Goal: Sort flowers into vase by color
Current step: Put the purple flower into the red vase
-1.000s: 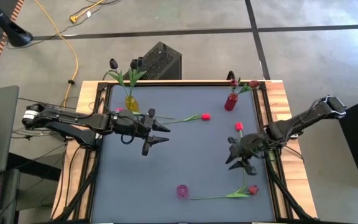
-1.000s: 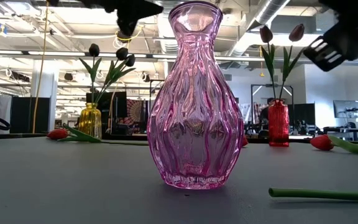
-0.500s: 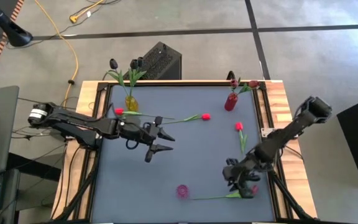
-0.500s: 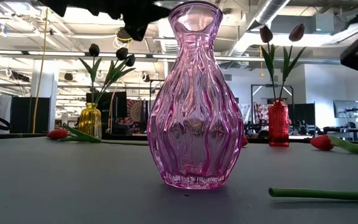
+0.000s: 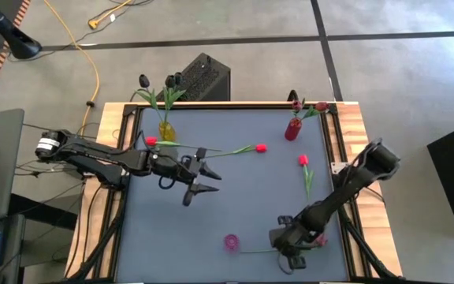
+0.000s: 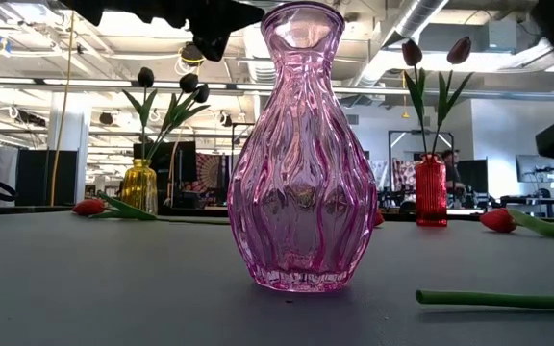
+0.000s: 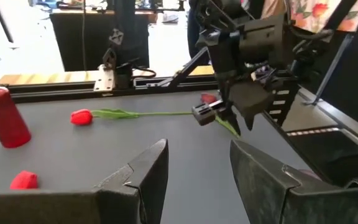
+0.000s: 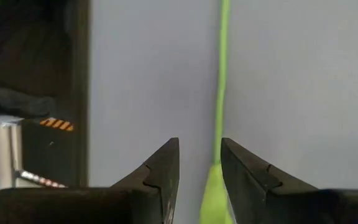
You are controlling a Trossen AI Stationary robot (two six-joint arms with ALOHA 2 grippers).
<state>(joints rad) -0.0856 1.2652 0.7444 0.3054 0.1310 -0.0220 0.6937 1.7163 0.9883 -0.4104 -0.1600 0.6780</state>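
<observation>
A red tulip lies near the table's near edge, its stem [image 5: 262, 251] running left from its head [image 5: 321, 240]. My right gripper [image 5: 282, 252] is low over this stem and open; the stem [image 8: 221, 74] passes between its fingers. My left gripper [image 5: 205, 177] is open and empty above the table's middle left, and its fingers also show in the left wrist view [image 7: 194, 165]. The pink vase [image 5: 231, 241] stands empty by the near edge. The yellow vase [image 5: 166, 130] holds near-black tulips. The red vase [image 5: 292, 128] holds crimson tulips.
Three more red tulips lie on the mat: one at the far middle [image 5: 260, 147], one by the yellow vase [image 5: 150, 141], one at the right [image 5: 303, 160]. A black box [image 5: 203, 76] stands behind the table's far edge.
My right gripper has swung from the table's right side toward the near edge and leftward, coming down over the front tulip's stem beside the pink vase. My left gripper has shifted slightly toward the table's right, then stayed still. No flower has moved.
</observation>
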